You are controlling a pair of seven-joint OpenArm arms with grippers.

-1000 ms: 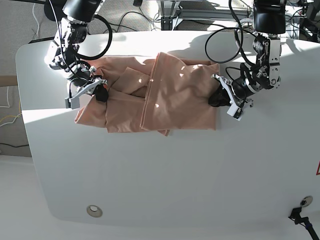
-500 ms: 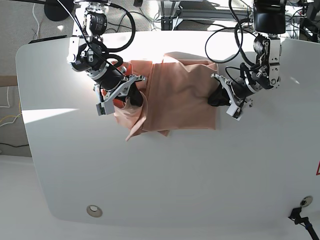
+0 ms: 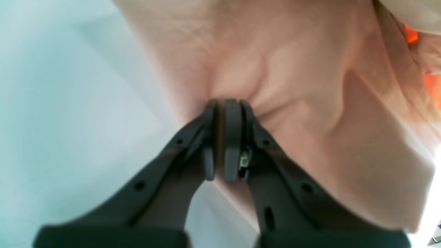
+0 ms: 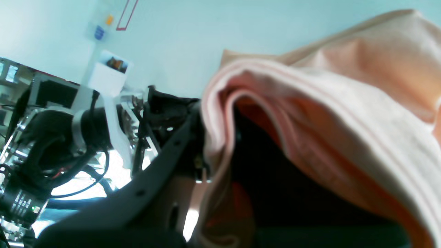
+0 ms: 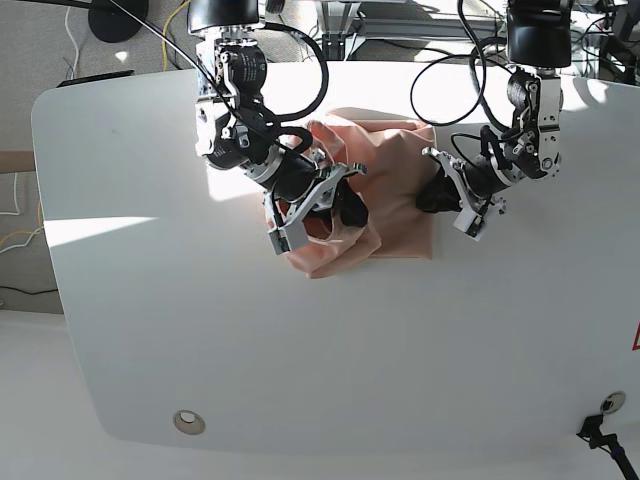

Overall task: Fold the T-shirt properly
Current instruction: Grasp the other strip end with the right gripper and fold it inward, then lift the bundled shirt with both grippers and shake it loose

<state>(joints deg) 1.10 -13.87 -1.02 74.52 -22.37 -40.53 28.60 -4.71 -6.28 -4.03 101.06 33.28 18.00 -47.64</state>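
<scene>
Both jaw pairs are closed on the T-shirt (image 5: 385, 190): the left gripper (image 3: 225, 106) pinches one edge above the table (image 5: 300, 350), and the right gripper (image 5: 345, 205) holds a bunched edge raised, cloth draping over its jaws. Risk: the raised layers may slip from the right jaws, or excess pull may drag the left-held edge, skewing the fold.

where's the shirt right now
In the base view the T-shirt lies bunched at the table's upper middle, pinched between the right gripper on its left and the left gripper on its right.
</scene>
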